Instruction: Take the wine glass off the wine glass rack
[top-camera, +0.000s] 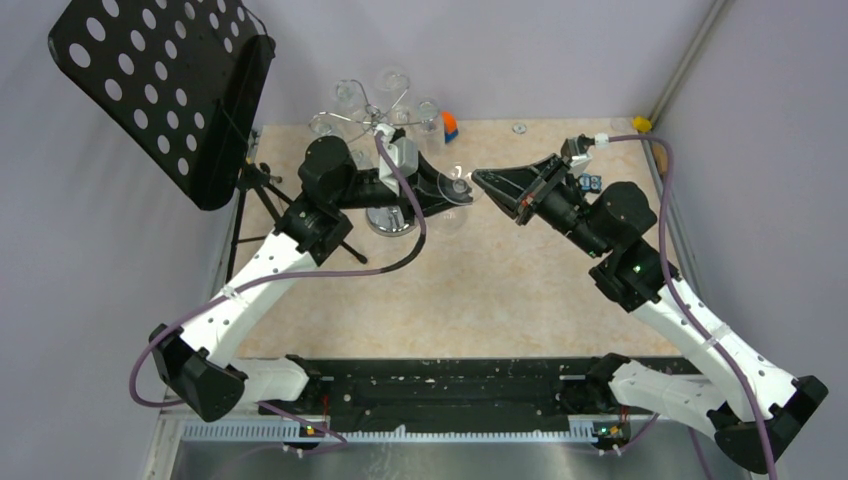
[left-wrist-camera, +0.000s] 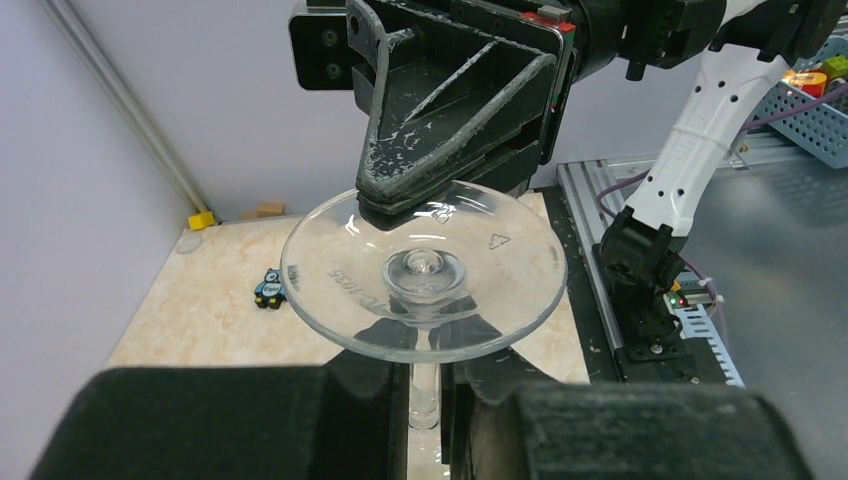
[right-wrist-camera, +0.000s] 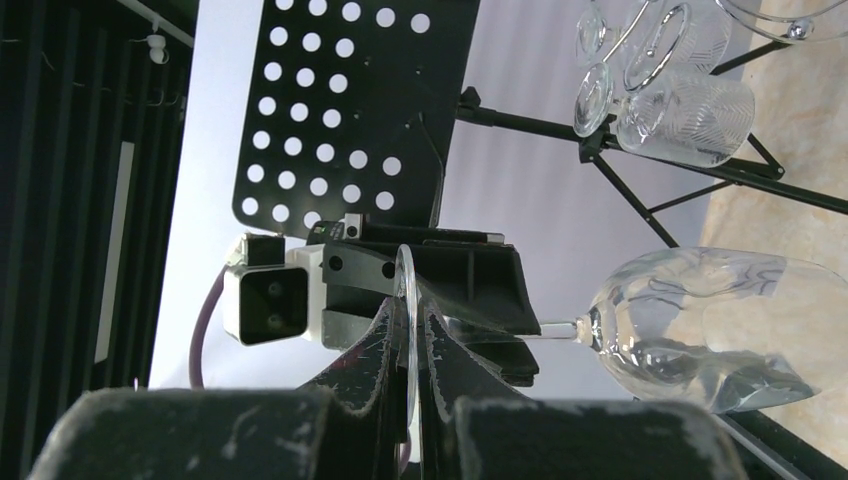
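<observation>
The clear wine glass (top-camera: 458, 186) is held upside down in mid-air, off the chrome wine glass rack (top-camera: 372, 120), to the right of the rack's disc base (top-camera: 390, 222). My left gripper (top-camera: 443, 193) is shut on the stem (left-wrist-camera: 425, 395). The round foot (left-wrist-camera: 425, 272) faces the left wrist camera. My right gripper (top-camera: 479, 178) is shut on the rim of the foot, seen edge-on between its fingers (right-wrist-camera: 408, 300). The right gripper also shows in the left wrist view (left-wrist-camera: 400, 197). The bowl (right-wrist-camera: 700, 320) points away to the right of the right wrist view.
A black perforated music stand (top-camera: 160, 90) on a tripod (top-camera: 262, 190) stands at the back left. Other glasses (right-wrist-camera: 680, 115) hang on the rack. An orange-and-blue toy (top-camera: 450, 125), a yellow block (top-camera: 640, 124) and a small blue figure (left-wrist-camera: 269, 289) lie on the table.
</observation>
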